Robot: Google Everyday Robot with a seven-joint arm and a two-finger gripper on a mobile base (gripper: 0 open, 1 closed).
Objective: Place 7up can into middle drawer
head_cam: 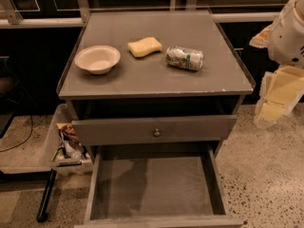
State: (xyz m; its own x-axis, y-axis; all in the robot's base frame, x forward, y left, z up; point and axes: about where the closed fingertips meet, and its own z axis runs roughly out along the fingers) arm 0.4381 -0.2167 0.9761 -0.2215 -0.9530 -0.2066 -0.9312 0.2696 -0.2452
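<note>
The 7up can, silvery-white with green markings and dented, lies on its side on the right half of the grey cabinet top. The middle drawer is pulled far out at the bottom of the view, and its flat floor is bare. My gripper hangs off the cabinet's right side, beyond its right edge and higher than the top, well to the right of the can. It holds nothing that I can see. The white arm rises above it at the right border.
A yellow sponge lies just left of the can, and a white bowl stands at the left of the top. A grey drawer front with a round knob sits above the open drawer. A clear bin with litter stands on the floor at the left.
</note>
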